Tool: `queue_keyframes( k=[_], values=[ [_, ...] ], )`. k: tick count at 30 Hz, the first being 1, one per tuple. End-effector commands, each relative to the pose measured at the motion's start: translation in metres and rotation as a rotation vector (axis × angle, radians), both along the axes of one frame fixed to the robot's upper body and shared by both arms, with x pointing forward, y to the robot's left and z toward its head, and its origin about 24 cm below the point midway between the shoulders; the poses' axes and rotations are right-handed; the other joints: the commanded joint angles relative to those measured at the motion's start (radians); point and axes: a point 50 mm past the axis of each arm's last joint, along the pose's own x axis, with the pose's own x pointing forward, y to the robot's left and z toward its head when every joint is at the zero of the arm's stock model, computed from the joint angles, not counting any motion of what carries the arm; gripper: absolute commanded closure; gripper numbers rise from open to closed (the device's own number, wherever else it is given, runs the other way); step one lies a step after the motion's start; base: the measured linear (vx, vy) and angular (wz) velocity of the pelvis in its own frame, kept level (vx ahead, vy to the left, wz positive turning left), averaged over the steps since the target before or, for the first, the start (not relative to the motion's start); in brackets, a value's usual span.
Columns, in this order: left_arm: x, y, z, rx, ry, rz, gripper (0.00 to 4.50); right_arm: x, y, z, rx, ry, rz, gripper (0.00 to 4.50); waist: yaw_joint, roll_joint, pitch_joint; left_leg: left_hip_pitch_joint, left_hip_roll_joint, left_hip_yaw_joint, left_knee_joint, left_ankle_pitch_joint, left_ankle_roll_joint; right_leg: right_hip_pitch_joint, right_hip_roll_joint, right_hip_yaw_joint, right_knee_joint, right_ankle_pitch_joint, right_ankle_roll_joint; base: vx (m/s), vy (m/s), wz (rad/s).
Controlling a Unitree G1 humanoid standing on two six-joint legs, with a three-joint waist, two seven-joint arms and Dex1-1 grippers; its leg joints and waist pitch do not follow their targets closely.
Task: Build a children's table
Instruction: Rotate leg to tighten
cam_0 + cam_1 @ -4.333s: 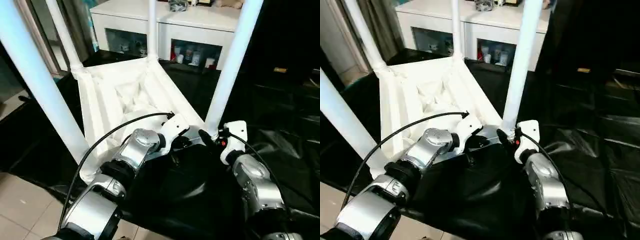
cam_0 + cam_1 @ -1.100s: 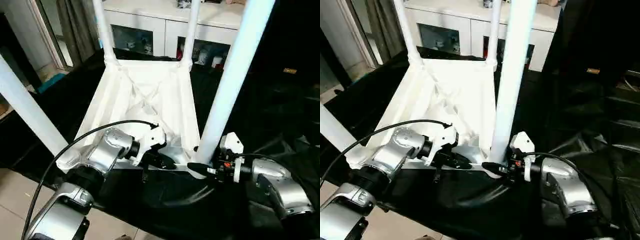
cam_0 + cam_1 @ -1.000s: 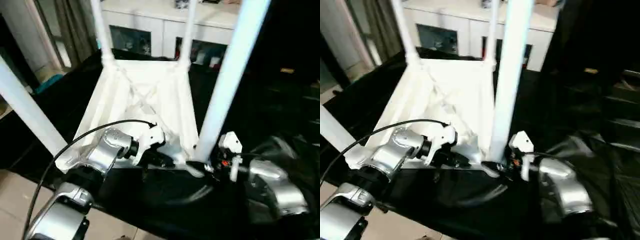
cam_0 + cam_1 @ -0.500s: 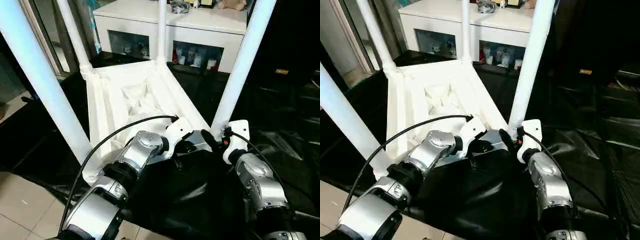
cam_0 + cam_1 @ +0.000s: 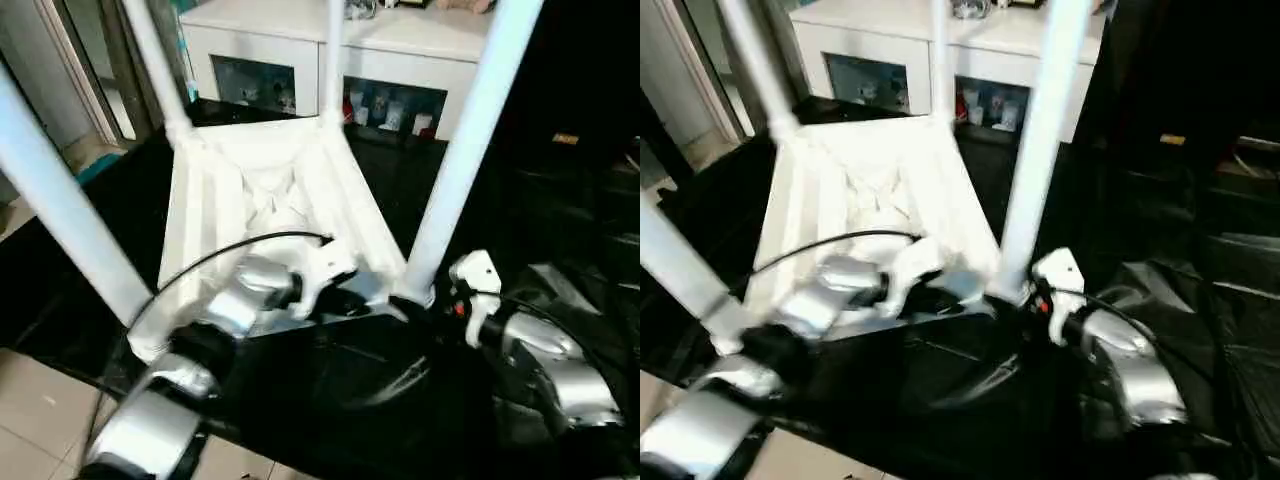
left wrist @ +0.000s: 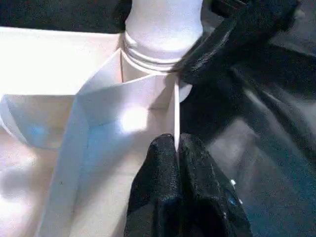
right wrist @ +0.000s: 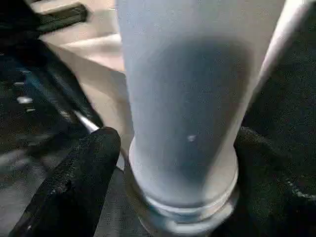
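The white children's table lies upside down, its ribbed underside (image 5: pixel 265 190) facing up and all four legs standing in the corner sockets. My left gripper (image 6: pixel 176 143) is shut on the thin rim of the top (image 6: pixel 148 94), close to the near-right corner. My right gripper (image 7: pixel 182 163) is shut on the base of the near-right leg (image 5: pixel 460 150), with one black finger (image 7: pixel 84 177) on each side just above the socket. From the head camera the two grippers, left (image 5: pixel 350 300) and right (image 5: pixel 425 300), sit close together at that corner.
The table rests on a black cloth (image 5: pixel 350 390) with folds at the right. A white cabinet with glass doors (image 5: pixel 300 40) stands right behind it. Tiled floor (image 5: pixel 40 400) lies at the near left, and the near-left leg (image 5: pixel 60 200) rises beside my left arm.
The whole picture has shifted with the camera. My right forearm now reaches in more from the right. Both grippers keep their hold at the near-right corner.
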Motion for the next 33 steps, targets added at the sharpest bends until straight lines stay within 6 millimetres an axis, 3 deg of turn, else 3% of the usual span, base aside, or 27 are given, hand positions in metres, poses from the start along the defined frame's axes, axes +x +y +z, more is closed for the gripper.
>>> queue_keyframes(
  k=[1,2,3,8,10,11,13,18,27,29,31,32,33],
  values=[
    [-0.017,0.006,-0.017,0.044,0.128,-0.104,4.5,-0.006,0.006,0.006,0.036,0.008,0.11,0.8,0.006,-0.013,-0.047,0.001,0.074,-0.03,-0.054,-0.129,0.117,0.044,-0.088,0.053,-0.058,-0.051,-0.255,0.0,0.0,0.0],
    [-0.017,0.01,-0.016,0.048,0.133,-0.107,4.5,-0.007,0.005,0.007,0.038,0.013,0.135,0.8,0.005,-0.02,-0.048,0.001,0.074,-0.029,-0.053,-0.132,0.123,0.044,-0.087,0.052,-0.056,-0.048,-0.26,0.0,0.0,0.0],
    [-0.017,0.01,-0.016,0.048,0.133,-0.107,4.5,-0.007,0.005,0.007,0.038,0.013,0.135,0.8,0.01,-0.014,-0.047,0.003,0.076,-0.028,-0.053,-0.138,0.119,0.04,-0.089,0.052,-0.057,-0.066,-0.263,0.0,0.0,0.0],
    [-0.018,0.021,-0.016,0.06,0.147,-0.106,4.5,-0.013,0.005,0.005,0.027,0.033,0.206,0.93,0.015,-0.015,-0.043,0.004,0.075,-0.031,-0.058,-0.181,0.078,0.04,-0.092,0.054,-0.066,-0.163,-0.241,0.0,0.0,0.0],
    [-0.019,0.023,-0.017,0.06,0.151,-0.109,4.5,-0.013,0.007,0.004,0.03,0.04,0.218,1.12,0.015,-0.016,-0.043,0.002,0.075,-0.031,-0.058,-0.176,0.075,0.041,-0.092,0.055,-0.066,-0.163,-0.236,0.0,0.0,0.0],
    [-0.019,0.024,-0.017,0.059,0.153,-0.111,4.5,-0.014,0.008,0.003,0.027,0.046,0.231,1.15,0.015,-0.024,-0.042,0.0,0.073,-0.031,-0.057,-0.168,0.077,0.042,-0.093,0.055,-0.065,-0.167,-0.232,0.0,0.0,0.0],
    [-0.019,0.024,-0.016,0.059,0.153,-0.112,4.5,-0.014,0.009,0.002,0.023,0.049,0.239,1.48,0.014,-0.022,-0.043,0.001,0.072,-0.03,-0.056,-0.162,0.079,0.04,-0.092,0.055,-0.066,-0.175,-0.228,0.0,0.0,0.0],
    [-0.02,0.025,-0.016,0.06,0.154,-0.115,4.5,-0.015,0.009,-0.001,0.006,0.057,0.254,1.81,0.014,-0.019,-0.044,0.002,0.072,-0.031,-0.055,-0.151,0.08,0.04,-0.09,0.054,-0.063,-0.15,-0.234,0.0,0.0,0.0],
    [-0.019,0.023,-0.016,0.06,0.142,-0.09,4.5,-0.015,0.011,-0.003,0.042,0.061,0.214,1.86,0.014,-0.018,-0.046,0.002,0.071,-0.03,-0.053,-0.142,0.086,0.042,-0.089,0.053,-0.059,-0.116,-0.246,0.0,0.0,0.0],
    [-0.012,0.016,-0.018,0.066,0.097,-0.005,4.5,-0.009,0.012,-0.011,0.021,0.065,0.093,1.86,0.011,-0.018,-0.045,0.001,0.07,-0.029,-0.052,-0.15,0.082,0.039,-0.09,0.054,-0.061,-0.134,-0.246,0.0,0.0,0.0],
    [0.002,0.0,-0.022,0.093,0.014,0.184,4.5,0.004,0.017,-0.026,-0.015,0.086,-0.166,1.87,0.003,-0.019,-0.036,0.006,0.068,-0.032,-0.06,-0.203,0.048,0.032,-0.09,0.053,-0.074,-0.236,-0.229,-0.028,0.001,-0.01],
    [0.002,0.0,-0.022,0.093,0.014,0.184,4.5,0.004,0.017,-0.026,-0.015,0.086,-0.166,1.87,-0.004,-0.019,-0.03,0.015,0.065,-0.038,-0.065,-0.275,0.012,0.031,-0.093,0.049,-0.09,-0.391,-0.196,-0.056,0.002,-0.02],
    [0.006,-0.007,-0.023,0.096,-0.005,0.242,4.5,0.009,0.021,-0.029,0.0,0.097,-0.26,1.87,-0.006,-0.021,-0.031,0.018,0.064,-0.041,-0.065,-0.293,0.003,0.032,-0.096,0.05,-0.095,-0.443,-0.177,-0.066,0.014,-0.05]
  ],
)
